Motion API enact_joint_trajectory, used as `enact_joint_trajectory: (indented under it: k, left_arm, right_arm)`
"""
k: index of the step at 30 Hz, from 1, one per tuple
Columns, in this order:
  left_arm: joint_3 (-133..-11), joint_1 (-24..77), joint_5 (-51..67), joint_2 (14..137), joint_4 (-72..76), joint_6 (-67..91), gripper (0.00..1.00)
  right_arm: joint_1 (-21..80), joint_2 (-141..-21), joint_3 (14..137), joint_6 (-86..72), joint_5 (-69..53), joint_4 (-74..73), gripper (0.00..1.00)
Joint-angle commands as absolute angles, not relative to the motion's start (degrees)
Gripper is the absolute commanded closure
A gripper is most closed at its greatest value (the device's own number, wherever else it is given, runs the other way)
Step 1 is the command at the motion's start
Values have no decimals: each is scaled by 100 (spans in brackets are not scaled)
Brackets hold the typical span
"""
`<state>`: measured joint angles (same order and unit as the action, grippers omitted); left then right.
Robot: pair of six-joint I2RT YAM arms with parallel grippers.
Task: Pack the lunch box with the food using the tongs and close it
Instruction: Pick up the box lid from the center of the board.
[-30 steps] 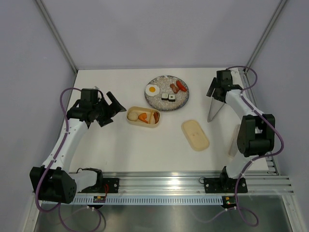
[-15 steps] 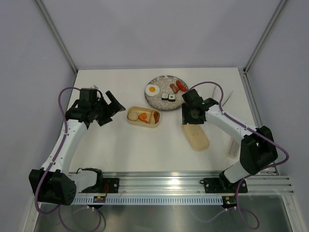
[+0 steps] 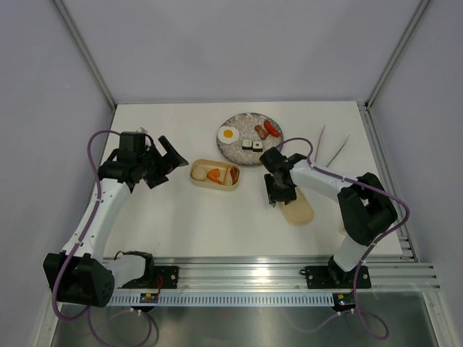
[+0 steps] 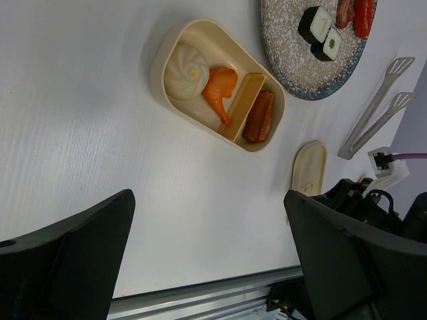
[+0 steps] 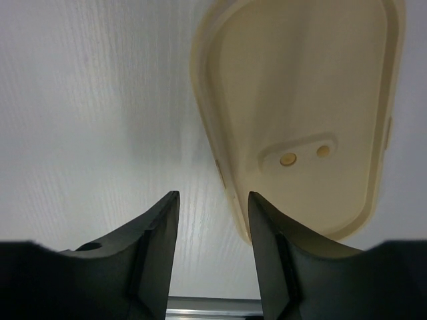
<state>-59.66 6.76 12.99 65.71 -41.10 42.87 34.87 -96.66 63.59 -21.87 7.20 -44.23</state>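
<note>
The lunch box (image 3: 214, 186) (image 4: 162, 55) sits mid-table holding a beige ball (image 4: 187, 70), an orange chicken drumstick (image 4: 221, 89) and a sausage (image 4: 259, 116). Its cream lid (image 3: 296, 205) (image 5: 300, 100) lies to the right. My right gripper (image 3: 278, 191) (image 5: 213, 223) hangs low over the lid's left edge, jaws open, the lid's rim just inside the right finger. The tongs (image 3: 330, 147) (image 4: 375, 111) lie loose at the back right. My left gripper (image 3: 171, 159) (image 4: 207, 197) hovers wide open left of the box, holding nothing.
A round speckled plate (image 3: 242, 123) (image 4: 287, 40) behind the box carries a fried egg (image 3: 228, 134), two sushi rolls (image 3: 252, 145) (image 4: 321, 30) and sausages (image 3: 265, 130). An aluminium rail (image 3: 289, 275) runs along the table's near edge.
My right gripper let the tongs go at the back right, swung left and down to the lid, and its jaws narrowed. The left arm stayed still.
</note>
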Motion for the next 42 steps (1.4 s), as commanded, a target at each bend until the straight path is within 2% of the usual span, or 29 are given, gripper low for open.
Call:
enact_joint_trajectory:
  k: [1, 5, 9, 11, 14, 15, 23, 33, 42]
  left_arm:
    - [-6082, 642, 1230, 6434, -3973, 4184, 1]
    - [-6073, 642, 1230, 6442, -3964, 4175, 1]
    - [-6073, 642, 1248, 6460, -3964, 4166, 1]
    - [-6056, 642, 1257, 6442, -3955, 4175, 1]
    - [-6029, 642, 1257, 6434, -3946, 4175, 1]
    - [-6021, 642, 1292, 6425, -3938, 4166, 1]
    - [-5880, 869, 1476, 6328, -3833, 3859, 1]
    - [-5423, 2661, 1941, 6679, -2743, 3490, 1]
    - [-5388, 3726, 1811, 7268, -1961, 3489, 1]
  right_arm:
    - [3551, -9887, 6425, -1996, 756, -4201, 49]
    - [3568, -10116, 6460, -1934, 826, -4131, 60]
    - [3560, -10090, 6442, -1899, 773, -4104, 65]
    - [3560, -10029, 6434, -1881, 756, -4104, 74]
    - [3559, -9818, 6486, -1898, 616, -4122, 97]
    - [3560, -9678, 6521, -1907, 572, -4131, 100]
    - [3559, -8764, 6662, -2512, 115, -3850, 100]
    - [3551, -8306, 6416, -4735, -1265, -2357, 100]
    - [3559, -8455, 6425, -5300, -1854, -1925, 100]
